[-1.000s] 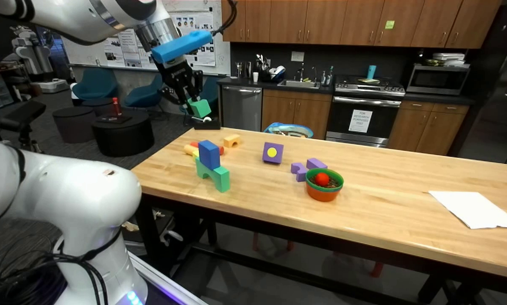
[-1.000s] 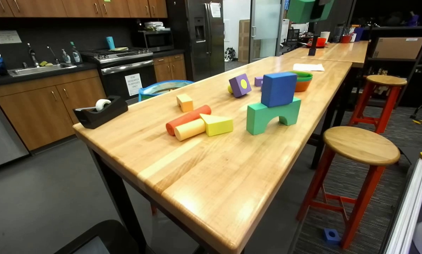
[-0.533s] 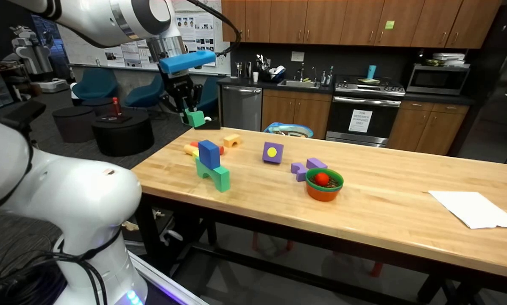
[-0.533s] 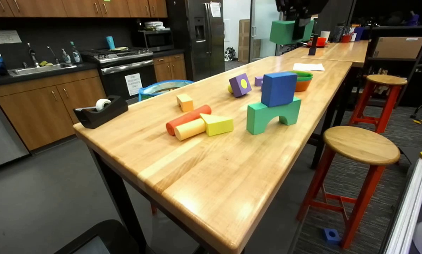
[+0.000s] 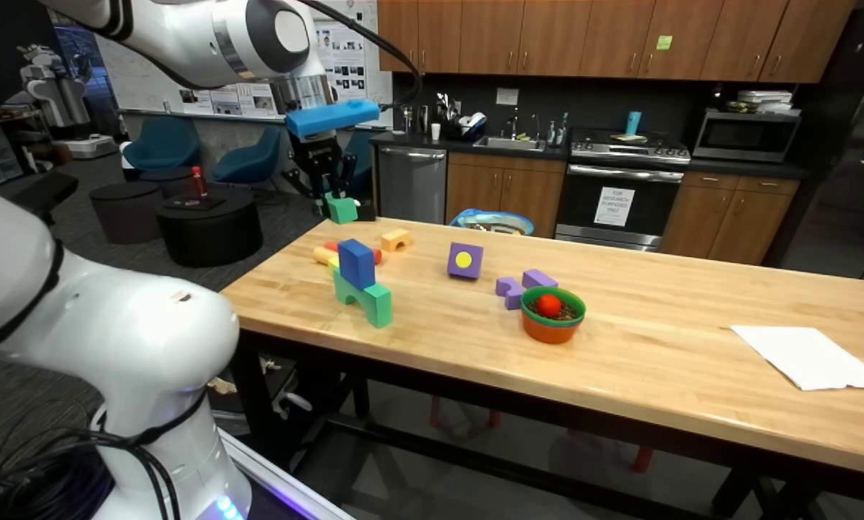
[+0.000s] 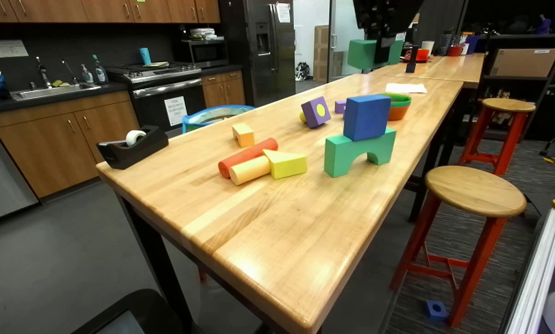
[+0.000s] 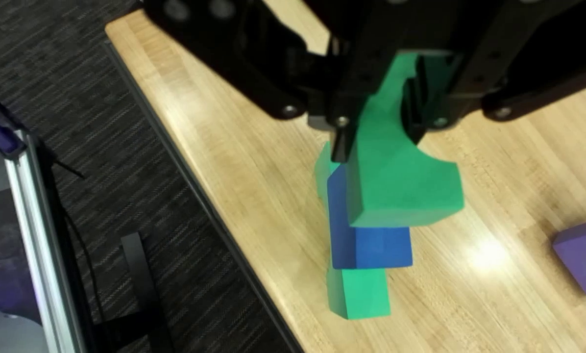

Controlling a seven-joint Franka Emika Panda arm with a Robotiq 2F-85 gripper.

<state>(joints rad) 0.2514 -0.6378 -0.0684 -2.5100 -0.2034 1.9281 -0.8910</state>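
Wooden table (image 5: 656, 318), kitchen cabinets (image 5: 591, 36) behind.
From left: dark ottoman (image 5: 212, 235); gripper (image 7: 377, 139) clamped on a notched green block (image 7: 403, 189) aloft, partly hiding, in the wrist view, the blue block (image 5: 357, 264) atop a green arch (image 5: 378, 306); purple cube (image 5: 465, 260); stacked bowls (image 5: 553, 331); white paper (image 5: 800, 354).

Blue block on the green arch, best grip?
Probably the upper half of the blue block, across opposite flat sides, from above: it stands upright on the green arch, which a low grip could bump. The tool must first release its held arch.
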